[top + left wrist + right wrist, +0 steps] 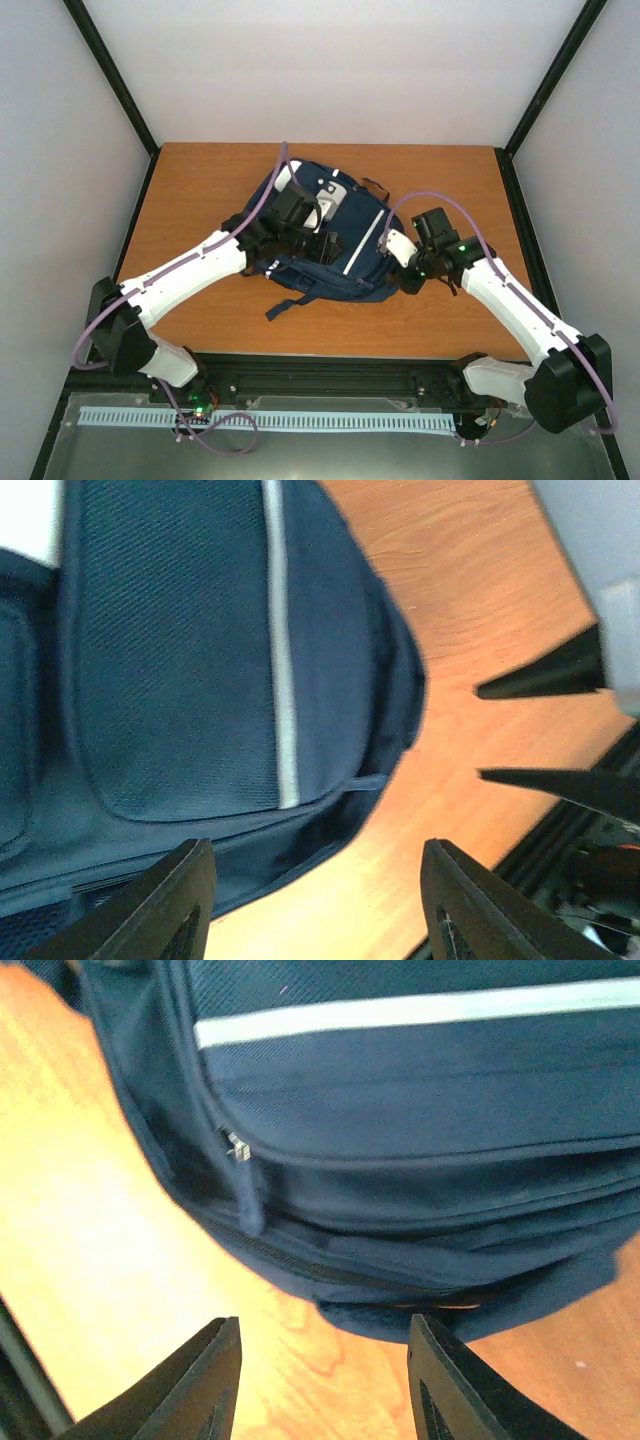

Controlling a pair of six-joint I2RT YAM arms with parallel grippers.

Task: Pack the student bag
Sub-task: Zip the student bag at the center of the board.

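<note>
Nearest you, the two arm bases sit on the black rail [330, 372] at the near edge. Beyond it the orange wooden table [200, 190] carries the student bag [365, 268], lying flat around mid-table with a dark strap [285, 305] trailing toward you. Your left gripper [315, 850] hangs over the bag, jaws parted, nothing between them. Your right gripper [322, 1322] sits low just beside the bag's right edge, also released and empty. A thin white stripe [400, 1015] crosses the navy front pocket, and a small zipper pull [240, 1150] hangs at the pocket's corner.
</note>
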